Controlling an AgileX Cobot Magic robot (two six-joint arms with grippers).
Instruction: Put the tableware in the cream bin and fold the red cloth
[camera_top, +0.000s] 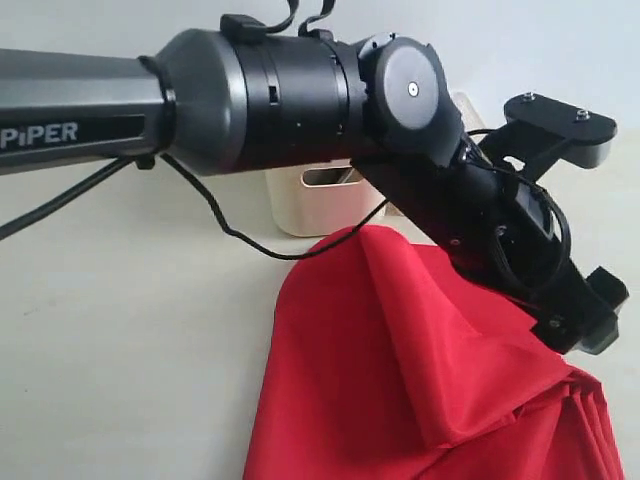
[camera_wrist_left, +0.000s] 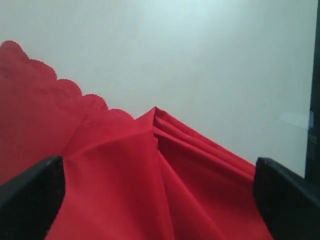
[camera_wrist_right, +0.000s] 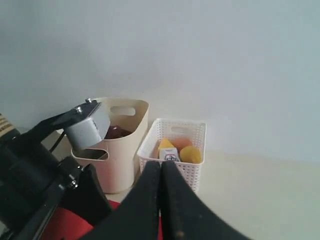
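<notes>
The red cloth (camera_top: 340, 380) lies rumpled on the table in front of the cream bin (camera_top: 300, 205). My left gripper (camera_top: 592, 322) hangs open over the cloth's right part. In the left wrist view its fingers (camera_wrist_left: 30, 195) stand wide apart above the red cloth (camera_wrist_left: 150, 180), whose pleats run up to a corner beside the scalloped edge. My right gripper (camera_wrist_right: 161, 172) is shut, pointing toward the white basket (camera_wrist_right: 116, 145). A thin red strip shows low in the seam between its fingers; I cannot tell whether cloth is pinched there. Something dark brown shows inside the bin; no other tableware is visible.
A white lattice basket (camera_wrist_right: 192, 131) stands beside the bin with a cheese wedge, a milk carton and yellow and orange food in it. The left arm (camera_top: 250, 95) stretches across the exterior view and hides much of the table behind it.
</notes>
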